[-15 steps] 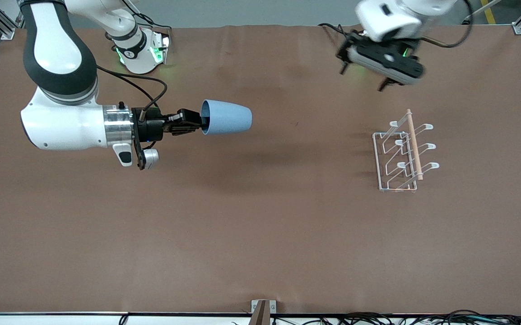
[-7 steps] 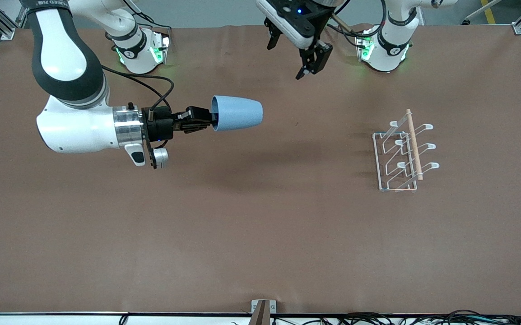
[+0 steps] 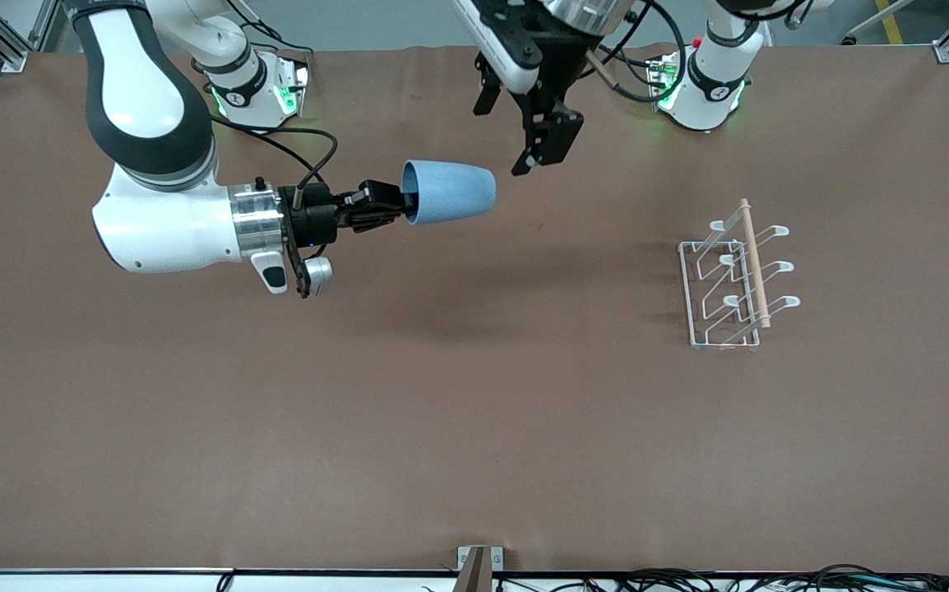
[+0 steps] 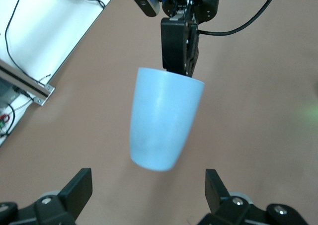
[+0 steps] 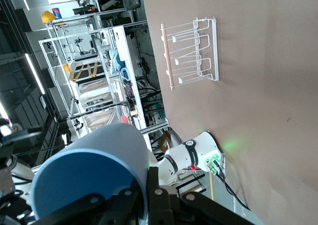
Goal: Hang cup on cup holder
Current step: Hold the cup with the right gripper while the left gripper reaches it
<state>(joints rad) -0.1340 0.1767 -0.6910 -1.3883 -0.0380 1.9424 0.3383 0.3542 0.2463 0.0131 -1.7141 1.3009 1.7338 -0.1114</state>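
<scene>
My right gripper (image 3: 396, 205) is shut on the rim of the light-blue cup (image 3: 448, 192). It holds the cup on its side in the air, base toward the left arm's end. My left gripper (image 3: 501, 140) is open and empty, in the air close to the cup's base. In the left wrist view the cup (image 4: 165, 118) hangs ahead of my open left gripper (image 4: 148, 190), apart from it. In the right wrist view one finger is inside the cup (image 5: 94, 175) and one outside. The white wire cup holder (image 3: 733, 279) stands on the table toward the left arm's end; it also shows in the right wrist view (image 5: 191, 51).
The brown table mat (image 3: 474, 427) covers the table. The two arm bases (image 3: 256, 90) (image 3: 701, 82) stand along the edge farthest from the front camera. A small bracket (image 3: 479, 563) sits at the nearest edge.
My left arm has swung from over its own end of the table to the middle, beside the cup. My right arm has carried the cup a little toward the left arm's end.
</scene>
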